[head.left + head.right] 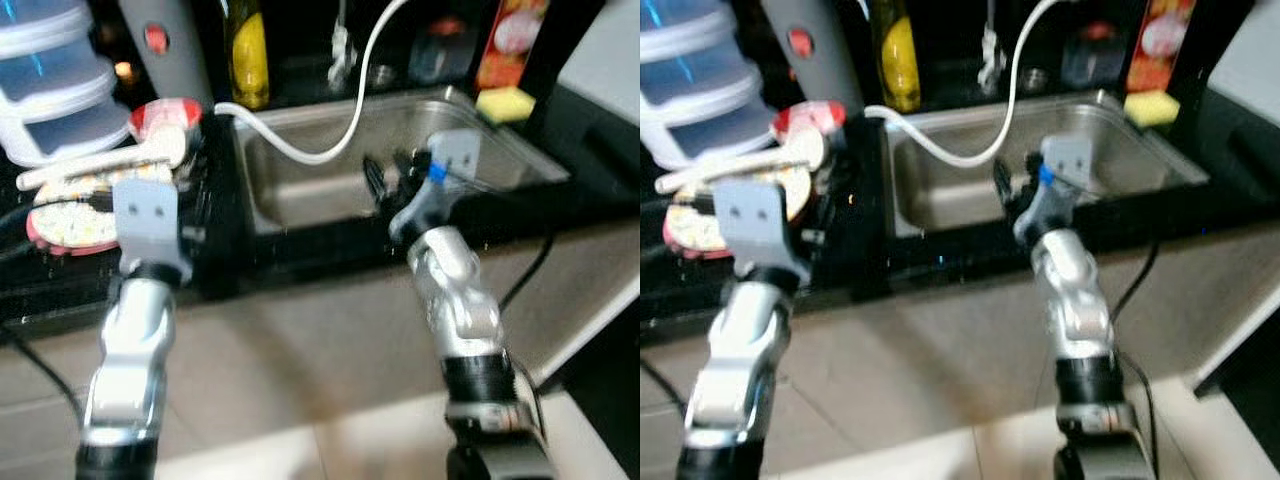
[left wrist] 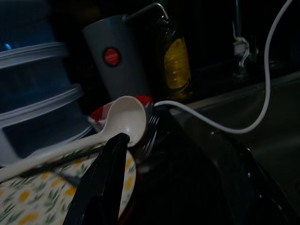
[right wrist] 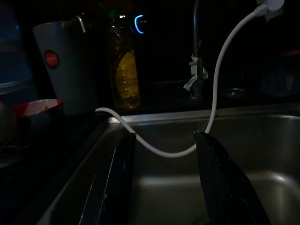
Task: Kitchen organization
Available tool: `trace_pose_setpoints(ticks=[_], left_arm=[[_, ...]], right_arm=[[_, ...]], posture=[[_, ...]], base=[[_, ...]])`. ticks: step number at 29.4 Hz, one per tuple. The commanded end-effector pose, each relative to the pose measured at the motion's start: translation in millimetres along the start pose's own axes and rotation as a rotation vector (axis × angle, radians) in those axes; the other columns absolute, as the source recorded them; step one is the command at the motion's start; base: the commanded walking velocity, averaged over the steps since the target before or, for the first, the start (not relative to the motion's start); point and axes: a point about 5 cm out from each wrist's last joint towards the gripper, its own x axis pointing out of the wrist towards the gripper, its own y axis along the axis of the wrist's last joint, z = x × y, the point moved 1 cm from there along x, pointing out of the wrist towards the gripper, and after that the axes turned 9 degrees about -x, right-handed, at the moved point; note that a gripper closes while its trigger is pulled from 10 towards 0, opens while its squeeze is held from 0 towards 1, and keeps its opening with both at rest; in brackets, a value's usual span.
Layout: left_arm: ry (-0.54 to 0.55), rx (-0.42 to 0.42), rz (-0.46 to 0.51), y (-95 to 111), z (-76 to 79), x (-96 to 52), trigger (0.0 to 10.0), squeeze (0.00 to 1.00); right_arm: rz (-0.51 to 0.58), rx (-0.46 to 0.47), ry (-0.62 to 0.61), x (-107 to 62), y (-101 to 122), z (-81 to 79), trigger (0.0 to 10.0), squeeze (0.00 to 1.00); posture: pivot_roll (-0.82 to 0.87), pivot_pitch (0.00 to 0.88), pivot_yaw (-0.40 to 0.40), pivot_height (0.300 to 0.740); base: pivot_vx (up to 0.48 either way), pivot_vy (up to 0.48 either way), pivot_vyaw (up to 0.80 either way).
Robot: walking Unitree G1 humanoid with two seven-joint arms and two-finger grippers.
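White ladle (image 2: 119, 123) lengthwise across plate (image 2: 28, 201), bowl toward sink (image 3: 262, 140); right tool (image 3: 164, 187) wide.

you're facing a black countertop (image 1: 215, 265) w/ a steel sink (image 1: 300, 200) set into it. on the counter, robot's left of the sink: a floral plate (image 1: 70, 225) w/ a white ladle (image 1: 110, 160) lying across it, and a red-and-white bowl (image 1: 165, 117) just behind. further back: stacked clear containers (image 1: 50, 80), a grey jug (image 1: 165, 45) and a yellow-label bottle (image 1: 248, 50). a yellow sponge (image 1: 505, 103) sits at the sink's far right corner. a white hose (image 1: 330, 140) drapes into the basin.
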Motion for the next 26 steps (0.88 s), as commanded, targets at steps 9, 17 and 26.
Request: trace_pose_setpoints(ticks=[9, 17, 26], left_arm=[[0.015, 0.023, -0.012, -3.0, -5.3, -3.0, 10.0, 0.0], [0.016, 0.014, -0.027, -4.4, -5.9, -4.1, 10.0, 0.0], [0.018, 0.022, -0.037, -5.6, -6.9, -9.8, 10.0, 0.0]], right_arm=[[-0.002, 0.02, 0.01, 1.2, -1.5, -5.2, 10.0, 0.0], [-0.006, 0.023, 0.016, 0.3, -3.3, -6.5, 10.0, 0.0], [0.001, 0.041, 0.043, -0.1, -2.5, -9.8, 10.0, 0.0]], posture=[[0.1, 0.0, 0.039, 0.74], [0.1, 0.0, 0.036, 0.74], [0.11, 0.0, 0.032, 0.74]], base=[[0.368, 0.0, 0.0], [0.161, 0.0, 0.0], [0.0, 0.0, 0.0]])
